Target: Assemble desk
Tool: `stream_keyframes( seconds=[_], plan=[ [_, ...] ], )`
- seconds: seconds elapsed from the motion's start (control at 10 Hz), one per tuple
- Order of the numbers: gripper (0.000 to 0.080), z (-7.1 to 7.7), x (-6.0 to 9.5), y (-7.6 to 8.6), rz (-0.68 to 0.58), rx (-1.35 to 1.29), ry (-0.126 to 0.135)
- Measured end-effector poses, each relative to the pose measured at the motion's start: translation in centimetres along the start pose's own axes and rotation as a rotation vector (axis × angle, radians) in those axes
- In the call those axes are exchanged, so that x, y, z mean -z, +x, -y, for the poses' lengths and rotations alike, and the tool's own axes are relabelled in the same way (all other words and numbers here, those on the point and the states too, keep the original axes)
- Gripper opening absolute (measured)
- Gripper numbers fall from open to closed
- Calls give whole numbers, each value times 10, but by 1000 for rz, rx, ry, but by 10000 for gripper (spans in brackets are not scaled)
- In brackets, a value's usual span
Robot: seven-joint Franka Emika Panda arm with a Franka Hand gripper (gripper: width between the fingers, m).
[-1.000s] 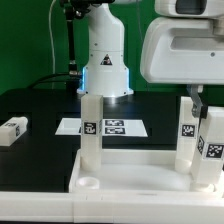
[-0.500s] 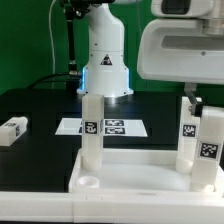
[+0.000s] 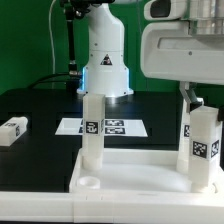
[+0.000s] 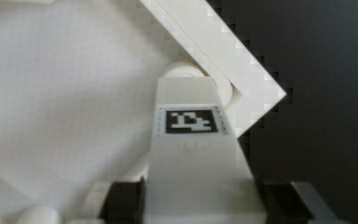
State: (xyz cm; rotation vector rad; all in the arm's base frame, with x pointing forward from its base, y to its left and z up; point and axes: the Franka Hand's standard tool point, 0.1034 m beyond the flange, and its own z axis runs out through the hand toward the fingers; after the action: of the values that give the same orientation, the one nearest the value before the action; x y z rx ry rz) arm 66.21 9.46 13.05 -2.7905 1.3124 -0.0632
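**A:** Which labels showed, going left to right?

**B:** At the exterior view's left edge a loose leg [image 3: 13, 129] lay on its side, with a dark tag on it too small to make out. Next stood the left upright leg [image 3: 91, 130], seated in the tabletop [image 3: 130, 172] and carrying a black-and-white tag at mid-height. Behind it the marker board [image 3: 112, 127] lay flat, showing a row of printed tags. At the right, the rear right leg [image 3: 187, 135] and the front right leg [image 3: 207, 148] each bore a tag. All of them were block patterns, with no letters I could read.

**A:** And the gripper?

**B:** The gripper [image 3: 195, 100] hung at the upper right, above the front right leg. In the wrist view its dark fingers [image 4: 126, 198] sat on either side of that leg [image 4: 194, 150], jaws drawn in narrow and holding it. The leg's tag faced the camera.

**A:** Where was the desk itself?

**B:** The tabletop lay rim-up along the bottom of the exterior view, with a round socket [image 3: 88, 183] at its lower-left corner. The held leg stood upright at its right end, though I couldn't tell whether it was seated.

**A:** And the surface and the room?

**B:** A black table [image 3: 40, 105], a green backdrop [image 3: 25, 40] at the upper left, and the white robot base [image 3: 105, 55] at the upper centre.
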Motion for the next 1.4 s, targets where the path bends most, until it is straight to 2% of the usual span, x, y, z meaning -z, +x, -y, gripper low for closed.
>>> stream_keyframes(
  seconds=[0.6, 1.0, 1.2, 1.3, 1.4],
  plan=[
    [290, 1, -1, -1, 9, -503, 10],
    [290, 5, -1, -6, 19, -739, 16],
    [290, 6, -1, -7, 19, -740, 16],
    [528, 5, -2, -6, 20, -680, 9],
    [528, 4, -2, -6, 23, -606, -5]
  ],
)
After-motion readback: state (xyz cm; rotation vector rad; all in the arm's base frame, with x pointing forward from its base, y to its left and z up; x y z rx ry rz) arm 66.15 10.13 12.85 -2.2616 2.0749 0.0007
